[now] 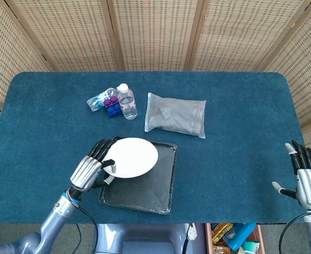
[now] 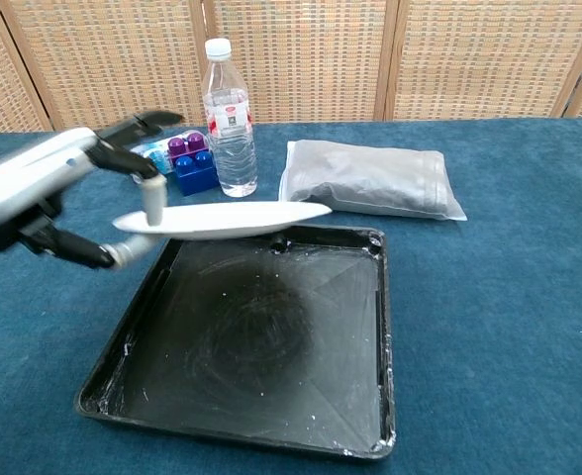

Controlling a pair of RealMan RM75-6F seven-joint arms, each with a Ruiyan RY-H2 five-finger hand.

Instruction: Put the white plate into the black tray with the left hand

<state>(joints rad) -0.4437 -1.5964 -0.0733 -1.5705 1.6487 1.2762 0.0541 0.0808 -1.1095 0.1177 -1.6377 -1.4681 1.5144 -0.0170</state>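
My left hand (image 1: 89,168) (image 2: 48,193) grips the white plate (image 1: 133,157) (image 2: 227,219) by its left rim. The plate hangs level in the air over the left half of the black tray (image 1: 150,190) (image 2: 271,396), which lies on the blue table near its front edge. My right hand (image 1: 307,181) rests open at the table's front right corner, far from the tray, and holds nothing.
Behind the tray stand a clear water bottle (image 1: 126,101) (image 2: 230,117), purple and blue toy bricks (image 1: 111,106) (image 2: 192,163) and a lying small bottle (image 1: 96,101). A grey plastic bag (image 1: 175,115) (image 2: 370,178) lies at the back right of the tray.
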